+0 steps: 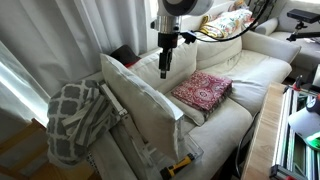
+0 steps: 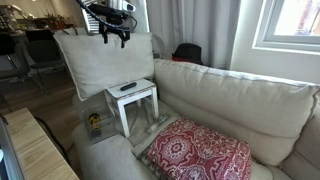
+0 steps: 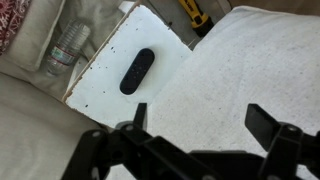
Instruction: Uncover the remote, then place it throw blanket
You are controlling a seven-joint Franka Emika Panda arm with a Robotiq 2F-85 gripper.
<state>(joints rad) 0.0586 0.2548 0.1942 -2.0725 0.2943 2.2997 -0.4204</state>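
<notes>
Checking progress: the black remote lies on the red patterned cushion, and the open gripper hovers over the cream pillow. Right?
Not quite: the remote lies on the small white table instead, as the wrist view shows. The open gripper over the cream pillow is right.

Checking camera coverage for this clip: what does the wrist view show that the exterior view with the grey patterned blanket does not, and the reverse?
Wrist only: the black remote lying on a white table, with a clear bottle beside the table. Exterior only: the grey patterned throw blanket. Both: the open gripper, the big white cushion and the red patterned pillow.
</notes>
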